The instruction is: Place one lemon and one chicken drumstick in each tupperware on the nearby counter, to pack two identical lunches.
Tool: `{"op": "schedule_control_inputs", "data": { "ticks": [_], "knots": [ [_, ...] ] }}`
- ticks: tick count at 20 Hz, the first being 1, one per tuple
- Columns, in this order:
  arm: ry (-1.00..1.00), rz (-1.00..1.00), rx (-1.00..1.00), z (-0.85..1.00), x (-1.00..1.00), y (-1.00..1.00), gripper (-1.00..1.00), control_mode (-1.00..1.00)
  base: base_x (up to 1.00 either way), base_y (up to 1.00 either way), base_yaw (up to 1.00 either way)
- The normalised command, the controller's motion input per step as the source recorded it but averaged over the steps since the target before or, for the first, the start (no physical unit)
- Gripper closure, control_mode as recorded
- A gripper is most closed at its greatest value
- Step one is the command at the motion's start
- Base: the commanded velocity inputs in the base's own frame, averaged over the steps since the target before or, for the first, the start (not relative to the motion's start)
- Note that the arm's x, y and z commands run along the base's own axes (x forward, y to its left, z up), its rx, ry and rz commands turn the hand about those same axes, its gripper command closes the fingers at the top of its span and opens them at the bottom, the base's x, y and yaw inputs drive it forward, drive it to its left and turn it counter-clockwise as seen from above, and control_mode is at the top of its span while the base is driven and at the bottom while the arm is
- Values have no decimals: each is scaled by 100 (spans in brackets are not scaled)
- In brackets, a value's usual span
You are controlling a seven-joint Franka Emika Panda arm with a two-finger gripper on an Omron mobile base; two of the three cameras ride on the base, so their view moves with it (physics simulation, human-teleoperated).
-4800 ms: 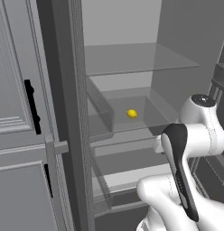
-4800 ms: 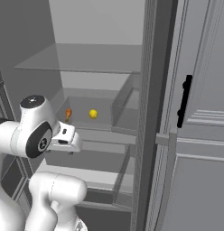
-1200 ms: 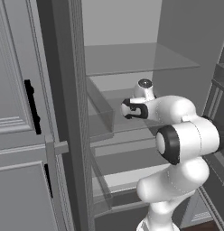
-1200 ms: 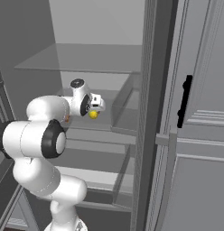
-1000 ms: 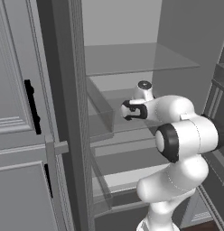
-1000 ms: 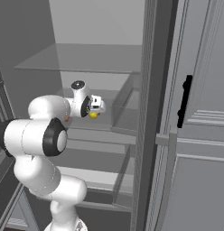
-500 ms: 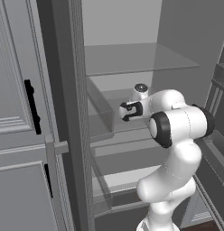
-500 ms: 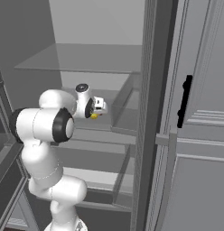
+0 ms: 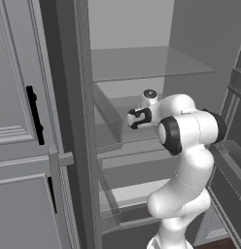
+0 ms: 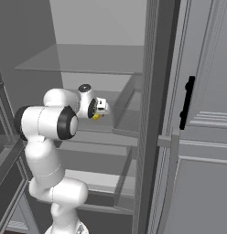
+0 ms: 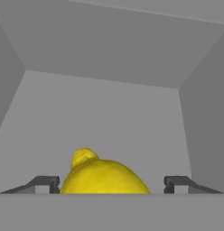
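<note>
The lemon (image 11: 104, 177) lies on the grey floor of an open drawer-like bin (image 11: 109, 117) inside the fridge, and in the hand view it is seen directly between the two dark fingertips of the gripper (image 11: 111, 184) — nearer the left tip, with a clear gap to the right one. Its long axis appears to run roughly lengthwise between the jaws, its nubbed end pointing up and away from the camera. The jaws are spread wide; no contact with the fruit can be made out on either side, so nothing is judged to be held yet. From the right base view a spot of yellow is glimpsed just at the gripper (image 10: 100, 109), under the glass shelf (image 10: 83, 58). The peel is a smooth, bright yellow, rounded, with a small nipple — likely firm but apt to roll. The bin walls are flat, matte grey.
</note>
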Motion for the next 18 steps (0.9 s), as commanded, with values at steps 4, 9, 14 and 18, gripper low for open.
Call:
{"op": "schedule_control_inputs", "data": {
  "ticks": [4,9,14,18],
  "knots": [
    [5,0,0,-24,-6,0,100,-100,0,0,0],
    [1,0,0,-22,-31,0,100,-100,0,0,0],
    [-1,-1,2,-11,-78,0,100,-100,0,0,0],
    [-10,-8,5,13,-82,4,100,-100,0,0,0]
  ]
}}
